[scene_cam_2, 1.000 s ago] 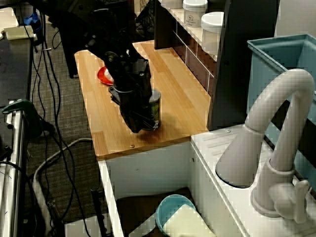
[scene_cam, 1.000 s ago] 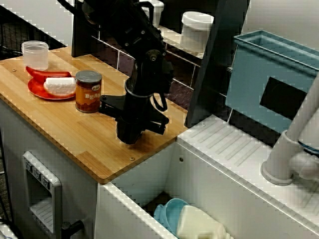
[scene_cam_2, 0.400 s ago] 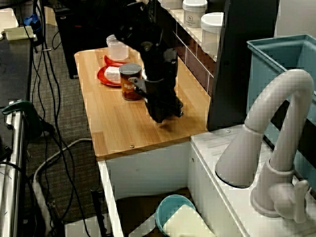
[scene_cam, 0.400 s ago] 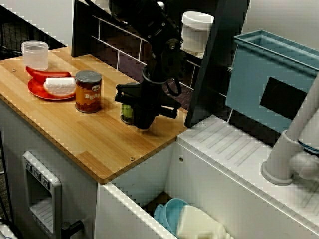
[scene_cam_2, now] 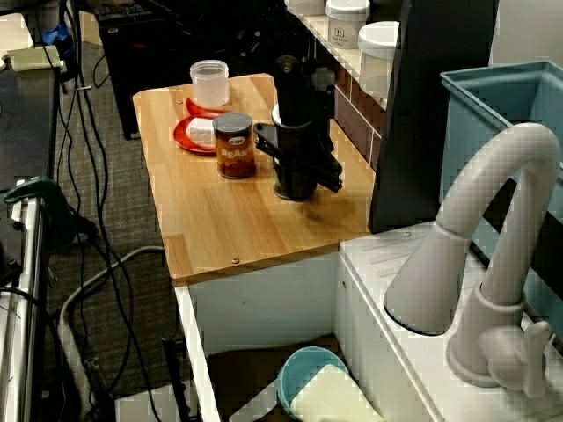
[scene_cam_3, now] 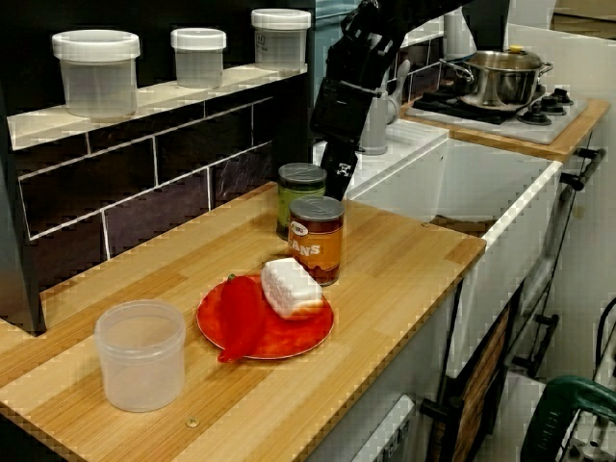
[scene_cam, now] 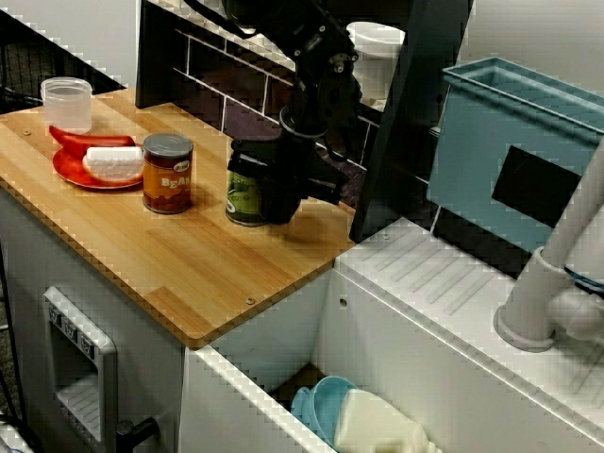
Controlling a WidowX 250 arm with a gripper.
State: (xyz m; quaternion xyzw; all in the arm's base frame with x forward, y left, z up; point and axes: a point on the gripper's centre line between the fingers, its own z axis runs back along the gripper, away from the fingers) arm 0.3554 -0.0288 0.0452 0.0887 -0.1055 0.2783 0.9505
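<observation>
Gripper (scene_cam: 276,200) is low over the right part of the wooden counter (scene_cam: 179,269), close against the right side of a green-labelled can (scene_cam: 243,192). The can is upright, base on the wood, near the back tiles. In the front view and the view over the tap, the black fingers hide the contact, so I cannot tell whether they clamp the can or stand slack. Just left, with a small gap, is a brown bean can (scene_cam: 168,173). Further left is a red plate (scene_cam: 94,181) with a red pepper (scene_cam: 71,140) and a white block (scene_cam: 113,160). A clear plastic cup (scene_cam: 67,104) is at far left.
</observation>
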